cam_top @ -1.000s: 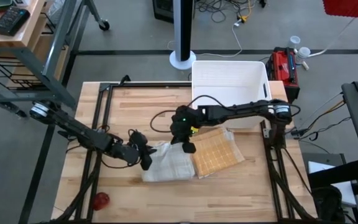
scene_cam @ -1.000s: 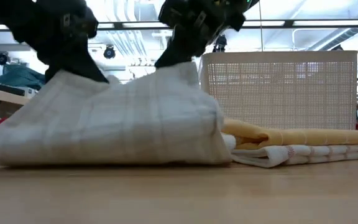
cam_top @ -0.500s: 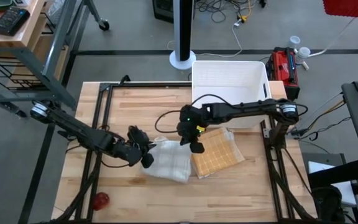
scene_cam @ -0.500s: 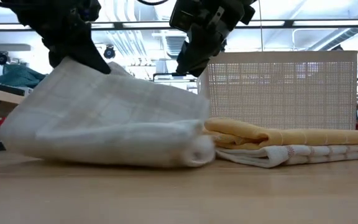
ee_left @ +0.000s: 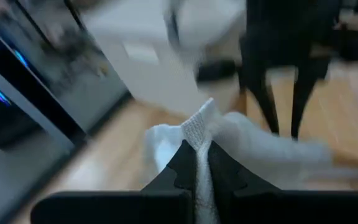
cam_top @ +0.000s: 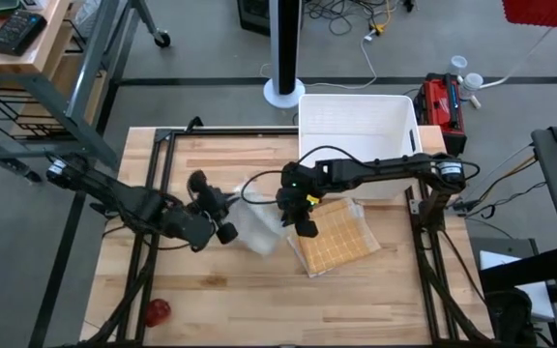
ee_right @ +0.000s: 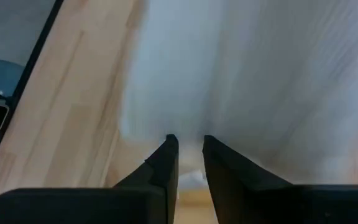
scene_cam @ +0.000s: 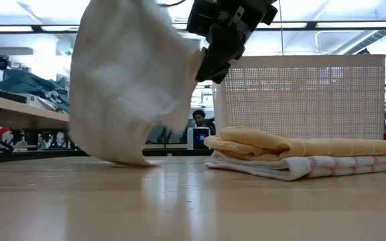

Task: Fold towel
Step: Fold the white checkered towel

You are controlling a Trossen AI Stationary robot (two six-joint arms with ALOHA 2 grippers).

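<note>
Mid-fold: left claw [ee_left: 196, 163] pinches white towel [cam_top: 251, 224] corner, lifted; right claw [ee_right: 188, 149] beside it, slightly spread, empty. Next: regrab free corner.

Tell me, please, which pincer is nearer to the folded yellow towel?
The right. The right pincer hangs beside the yellow towel's edge; the left pincer is farther off across the table, gripping the white towel.

Work surface: a light wooden butcher-block table [cam_top: 259, 290]. Resting directly on it are a stack of folded towels [cam_top: 335, 239], yellow one uppermost, a white perforated basket [cam_top: 358, 130] just behind the stack, and a small red object [cam_top: 157, 310] near the front-left corner.
</note>
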